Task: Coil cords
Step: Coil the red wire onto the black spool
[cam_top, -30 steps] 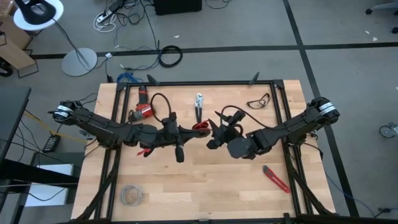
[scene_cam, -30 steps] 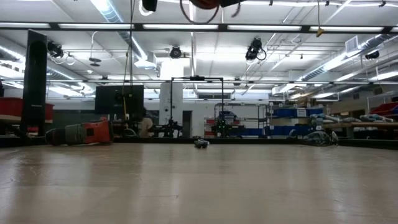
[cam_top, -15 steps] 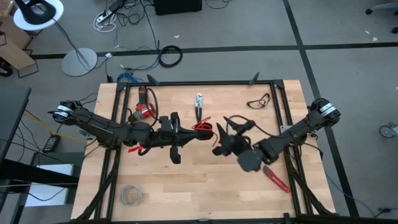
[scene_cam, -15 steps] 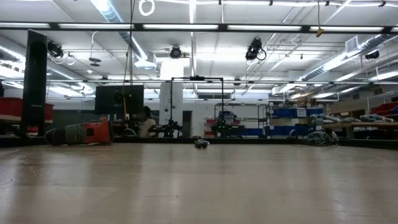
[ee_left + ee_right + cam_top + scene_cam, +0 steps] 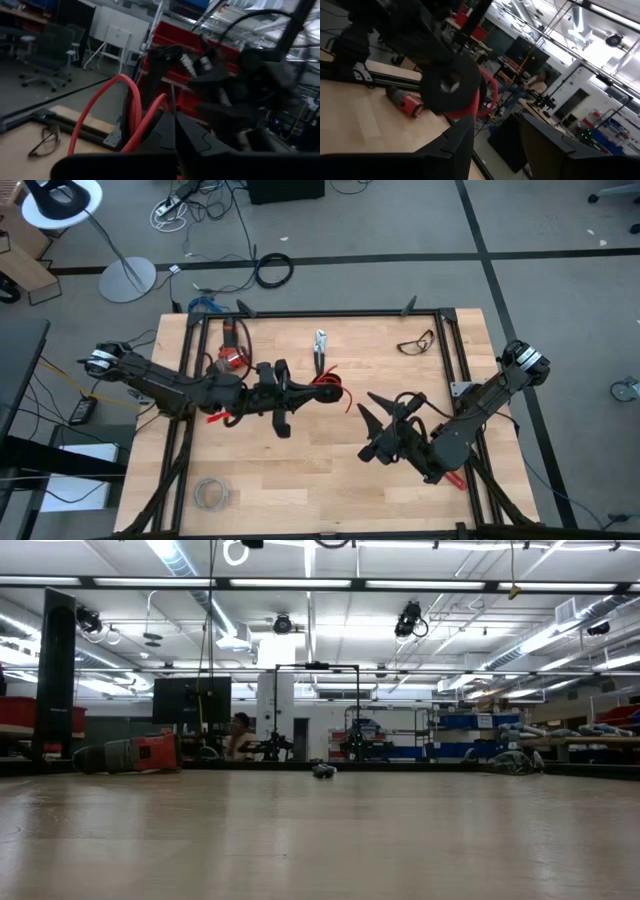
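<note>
The left gripper (image 5: 308, 394) is clamped on the red cord (image 5: 330, 388), whose loops bulge out just past its fingertips, above mid-table; in the left wrist view the cord (image 5: 131, 111) arcs up from between the closed fingers (image 5: 162, 131). The right gripper (image 5: 372, 430) hangs apart from the cord, fingers spread and empty.

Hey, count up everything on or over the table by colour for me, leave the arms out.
Red: 3, cord, drill, knife
Black: 2, glasses, round disc
Silver: 1, pliers
Grey: 1, wire coil
Total: 7
</note>
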Robot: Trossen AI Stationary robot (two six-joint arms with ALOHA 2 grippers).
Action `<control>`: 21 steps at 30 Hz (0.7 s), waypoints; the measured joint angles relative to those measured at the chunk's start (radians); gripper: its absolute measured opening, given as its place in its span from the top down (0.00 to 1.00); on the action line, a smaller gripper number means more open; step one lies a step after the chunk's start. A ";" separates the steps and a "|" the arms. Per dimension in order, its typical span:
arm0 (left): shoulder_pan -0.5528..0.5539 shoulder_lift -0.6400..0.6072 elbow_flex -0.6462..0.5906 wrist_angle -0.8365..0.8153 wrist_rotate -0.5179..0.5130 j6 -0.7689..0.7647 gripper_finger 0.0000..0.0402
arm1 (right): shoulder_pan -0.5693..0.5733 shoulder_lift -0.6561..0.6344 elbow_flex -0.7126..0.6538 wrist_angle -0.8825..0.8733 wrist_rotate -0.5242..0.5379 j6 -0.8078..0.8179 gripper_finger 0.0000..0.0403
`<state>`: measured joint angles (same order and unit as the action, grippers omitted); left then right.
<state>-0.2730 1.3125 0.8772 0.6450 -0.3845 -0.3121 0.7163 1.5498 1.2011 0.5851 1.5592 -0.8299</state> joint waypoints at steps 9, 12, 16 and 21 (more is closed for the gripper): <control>0.098 0.005 -0.125 0.186 0.074 -0.130 1.00 | -0.034 0.000 0.000 -0.002 -0.060 0.005 0.61; 0.145 0.005 -0.197 0.285 0.117 -0.205 1.00 | -0.054 0.000 0.000 -0.004 -0.061 0.002 0.62; 0.195 0.025 -0.299 0.458 0.141 -0.305 1.00 | -0.078 0.001 -0.015 -0.023 -0.063 0.026 0.62; 0.241 0.076 -0.384 0.669 0.173 -0.400 1.00 | -0.113 0.001 -0.042 -0.026 -0.131 0.118 0.63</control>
<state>-0.0324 1.3886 0.4935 1.3138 -0.2120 -0.7123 0.6034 1.5513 1.1588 0.5587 1.4283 -0.7114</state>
